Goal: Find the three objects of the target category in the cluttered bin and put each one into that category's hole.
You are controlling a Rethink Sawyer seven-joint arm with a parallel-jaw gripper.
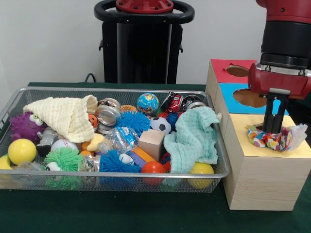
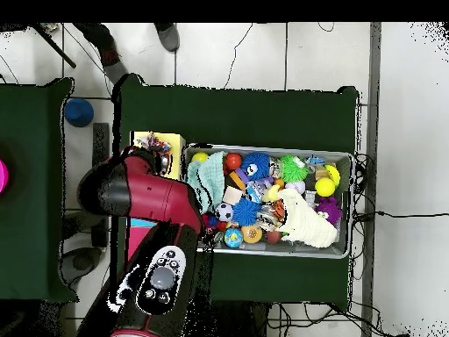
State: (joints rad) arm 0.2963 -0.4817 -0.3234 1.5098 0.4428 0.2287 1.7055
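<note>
A multicoloured crumpled plastic wrapper lies on the yellow top point(image 1: 252, 148) of the nearest wooden box, to the right of the wire bin point(image 1: 116, 174). It covers the spot where the hole would be, so the hole is hidden. My gripper point(image 1: 274, 127) points down at a slant onto the wrapper's middle, its two black fingers close together and pinching its top. In the overhead view the wrapper point(image 2: 156, 140) shows on the yellow top point(image 2: 172, 143), and my arm point(image 2: 145, 195) hides the gripper.
The blue-topped box point(image 1: 233, 103) and red-topped box point(image 1: 221, 68) stand behind the yellow one, each with its own hole. The bin holds a cream cloth point(image 1: 65, 116), a green cloth point(image 1: 194, 138), spiky puffer balls, sports balls, a wooden block point(image 1: 151, 143) and crushed drink cans.
</note>
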